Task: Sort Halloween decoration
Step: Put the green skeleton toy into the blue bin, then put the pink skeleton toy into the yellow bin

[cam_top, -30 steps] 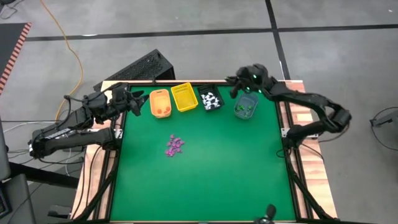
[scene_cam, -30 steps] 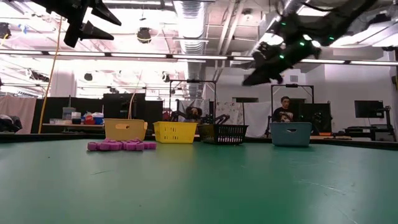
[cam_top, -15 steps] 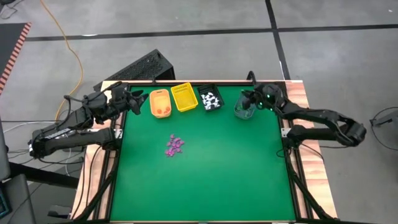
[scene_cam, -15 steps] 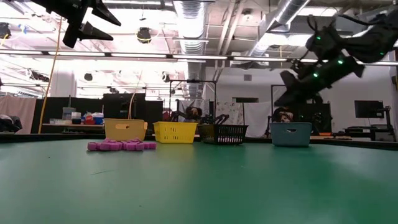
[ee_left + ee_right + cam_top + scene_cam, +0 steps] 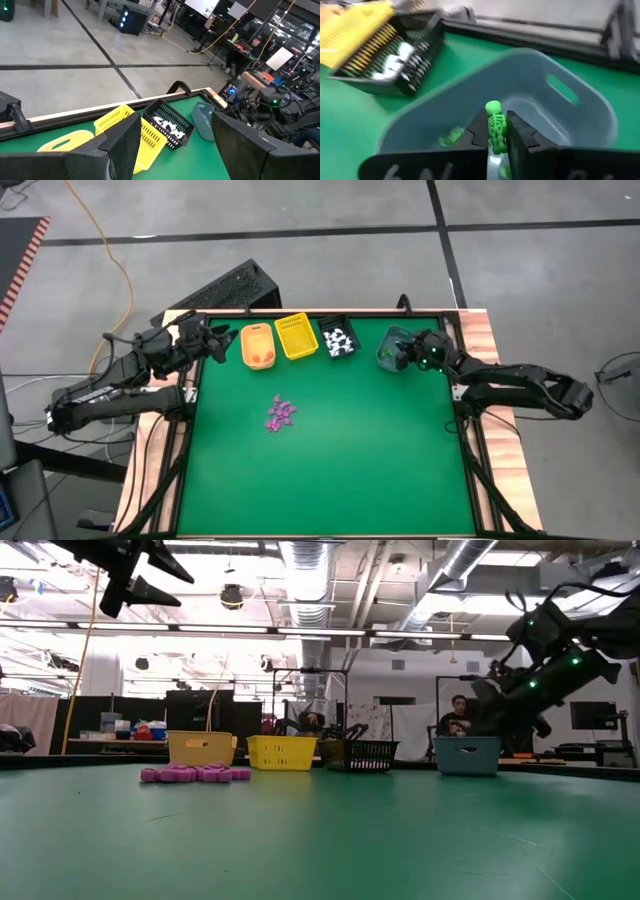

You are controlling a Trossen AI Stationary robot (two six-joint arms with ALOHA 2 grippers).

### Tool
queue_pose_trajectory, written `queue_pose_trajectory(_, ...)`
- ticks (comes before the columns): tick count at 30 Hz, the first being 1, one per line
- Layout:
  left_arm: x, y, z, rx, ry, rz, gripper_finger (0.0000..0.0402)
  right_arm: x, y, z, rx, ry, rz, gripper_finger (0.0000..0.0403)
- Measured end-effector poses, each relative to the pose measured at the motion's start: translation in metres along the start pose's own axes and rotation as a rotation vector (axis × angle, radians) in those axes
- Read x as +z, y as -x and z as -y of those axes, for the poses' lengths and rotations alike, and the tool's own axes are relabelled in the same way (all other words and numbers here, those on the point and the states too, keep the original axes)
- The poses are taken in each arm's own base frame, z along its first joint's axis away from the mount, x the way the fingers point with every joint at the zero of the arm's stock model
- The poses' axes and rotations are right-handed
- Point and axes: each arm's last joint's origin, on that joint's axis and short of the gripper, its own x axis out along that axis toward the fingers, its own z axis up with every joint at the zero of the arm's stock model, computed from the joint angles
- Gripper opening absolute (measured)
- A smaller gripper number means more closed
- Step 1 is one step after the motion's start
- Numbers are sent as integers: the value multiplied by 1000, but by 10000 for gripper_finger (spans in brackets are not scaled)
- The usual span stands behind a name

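A green skeleton trinket [image 5: 495,125] is pinched upright between the fingers of the right gripper [image 5: 496,137], directly above the open mouth of the grey-blue bin [image 5: 580,107]; at least one more green piece [image 5: 451,136] is seen lying inside that bin. In the high view the right gripper [image 5: 412,352] is placed at the bin's [image 5: 388,356] right-hand side, near the table's far right corner. A small heap of purple trinkets [image 5: 281,413] is left loose on the green table [image 5: 330,470], well apart from the bins and nearer the table's middle; in the low view the same heap [image 5: 195,773] is seen in front of the orange bin [image 5: 202,748]. White trinkets [image 5: 340,339] are held in the black basket [image 5: 327,330], and orange-brown pieces [image 5: 263,360] can be made out in the orange bin [image 5: 252,335]. The yellow basket [image 5: 295,336] is set between those two; its contents cannot be told. The four containers are lined up along the table's far edge. The left gripper [image 5: 212,344] is held in the air over the far left edge of the table, beside the orange bin, with its fingers [image 5: 122,145] spread apart and nothing between them
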Motion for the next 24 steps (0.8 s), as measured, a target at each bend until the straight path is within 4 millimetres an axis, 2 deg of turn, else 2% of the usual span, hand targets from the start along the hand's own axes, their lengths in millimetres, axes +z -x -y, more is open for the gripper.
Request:
queue_pose_trajectory(15, -1, 0, 0, 5, -3, -6, 232, -1, 0, 0, 6, -18, -23, 109)
queue_pose_trajectory(20, -1, 0, -1, 8, -5, -11, 232, 12, -1, -5, 38, -25, 9, 141)
queue_pose_trajectory(24, -1, 0, -1, 8, -5, -11, 232, 37, 0, -19, 193, -18, 81, 160)
